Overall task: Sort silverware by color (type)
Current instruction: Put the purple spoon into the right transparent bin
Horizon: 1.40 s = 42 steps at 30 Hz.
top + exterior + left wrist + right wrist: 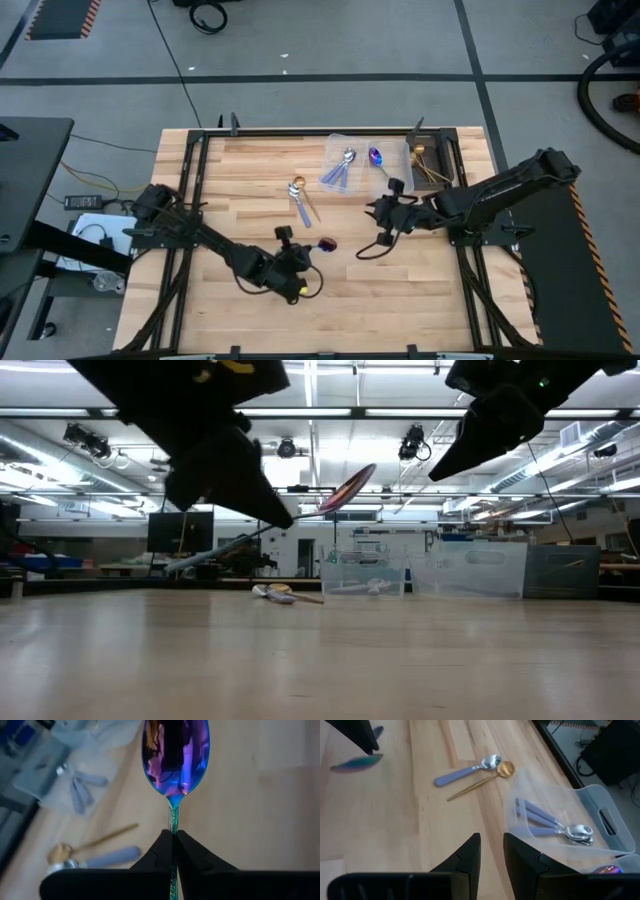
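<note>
My left gripper is at the table's middle near side, shut on an iridescent purple-blue spoon with a teal handle. In the low view the spoon hangs in the air. My right gripper hovers right of centre, empty, its fingers a narrow gap apart. A silver spoon with a lavender handle and a gold spoon lie flat on the table. The clear tray holds silver lavender-handled spoons and an iridescent spoon; the dark tray to its right holds gold utensils. My left gripper pinches the iridescent spoon by its teal handle, just below the bowl, between the two fingertips. The fingers lie across the handle. The spoon is lifted clear of the table and slants, with the bowl sticking out beyond the fingertips and higher than the handle.
The tray stands at the table's far edge, right of centre. The two loose spoons lie between it and my left gripper. Bare wood spreads over the table's left half and along its near edge.
</note>
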### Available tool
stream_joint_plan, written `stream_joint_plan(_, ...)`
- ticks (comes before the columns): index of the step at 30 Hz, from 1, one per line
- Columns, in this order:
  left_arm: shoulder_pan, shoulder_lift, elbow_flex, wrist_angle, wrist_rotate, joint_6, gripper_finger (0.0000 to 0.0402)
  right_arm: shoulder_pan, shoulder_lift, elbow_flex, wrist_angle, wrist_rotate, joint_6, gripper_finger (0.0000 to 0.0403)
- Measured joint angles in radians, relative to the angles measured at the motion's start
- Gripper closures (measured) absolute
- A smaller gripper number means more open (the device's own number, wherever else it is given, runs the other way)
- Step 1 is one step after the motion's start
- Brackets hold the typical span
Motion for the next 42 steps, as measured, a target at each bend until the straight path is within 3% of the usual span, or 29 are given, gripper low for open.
stream_joint_plan(8,0.117,-0.033,0.0,0.103,0.1,0.319,0.0386,-0.068,-0.085,-0.095,0.07,-0.022,-0.047,0.0309)
stream_joint_plan(16,0.291,-0.053,0.0,0.287,0.392,0.593,0.0387,-0.104,-0.25,-0.166,0.056,0.008,-0.048,0.0309)
stream_joint_plan(21,0.39,-0.053,-0.001,0.406,0.54,0.654,0.0387,-0.096,-0.347,-0.233,0.054,0.008,-0.004,0.0309)
stream_joint_plan(24,0.435,-0.053,-0.001,0.473,0.608,0.687,0.0387,-0.093,-0.369,-0.29,0.147,0.008,-0.006,0.0309)
stream_joint_plan(36,0.574,-0.053,-0.001,0.689,0.779,0.776,0.0387,-0.114,-0.342,-0.362,0.359,0.004,-0.058,0.0309)
stream_joint_plan(42,0.594,-0.049,-0.001,0.811,0.857,0.776,0.0387,-0.146,-0.282,-0.361,0.52,0.0,-0.188,0.0308)
